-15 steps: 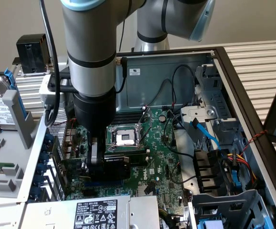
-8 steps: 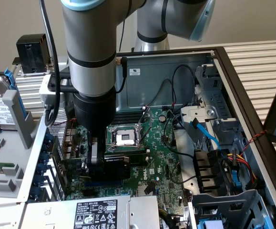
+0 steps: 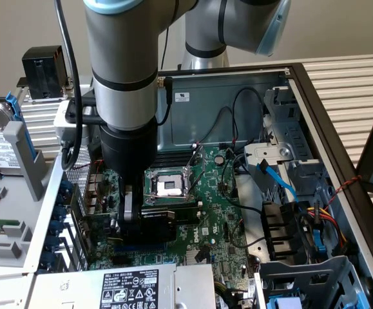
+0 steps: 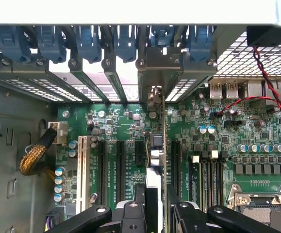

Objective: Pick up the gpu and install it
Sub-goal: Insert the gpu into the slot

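The arm reaches down into the open computer case (image 3: 225, 109), and the gripper (image 3: 129, 215) sits low and left of centre in the exterior view, just above the green motherboard (image 3: 218, 212). Its fingers (image 4: 140, 194) are partly closed and clamp the graphics card (image 3: 157, 215) between them. The card's black cover lies just below the processor socket (image 3: 170, 185) in that picture. In the wrist view the graphics card (image 4: 157, 145) stands on edge between the gripper (image 4: 155, 204) fingers, over the motherboard (image 4: 121, 121) slots, with its metal end bracket (image 4: 155, 73) at the row of blue rear clips (image 4: 87, 41)
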Tool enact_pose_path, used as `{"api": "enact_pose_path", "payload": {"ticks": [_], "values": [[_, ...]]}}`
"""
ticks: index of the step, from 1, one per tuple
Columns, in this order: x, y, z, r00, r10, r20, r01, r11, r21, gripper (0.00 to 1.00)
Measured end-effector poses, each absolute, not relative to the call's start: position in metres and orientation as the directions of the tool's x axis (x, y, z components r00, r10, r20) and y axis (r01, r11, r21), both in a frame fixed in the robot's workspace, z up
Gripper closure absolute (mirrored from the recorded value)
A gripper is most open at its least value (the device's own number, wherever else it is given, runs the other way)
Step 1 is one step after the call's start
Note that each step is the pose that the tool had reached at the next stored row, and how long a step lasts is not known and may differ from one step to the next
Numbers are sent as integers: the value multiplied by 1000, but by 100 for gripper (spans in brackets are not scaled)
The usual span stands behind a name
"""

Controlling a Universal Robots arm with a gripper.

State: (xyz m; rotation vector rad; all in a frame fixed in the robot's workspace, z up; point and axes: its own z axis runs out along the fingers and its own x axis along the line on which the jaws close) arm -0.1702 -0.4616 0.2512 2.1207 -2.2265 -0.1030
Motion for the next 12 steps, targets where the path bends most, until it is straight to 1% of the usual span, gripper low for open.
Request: {"api": "enact_pose_path", "payload": {"ticks": [12], "values": [[-171,-462,251,-49,-999,2,-994,49,93,73]]}}
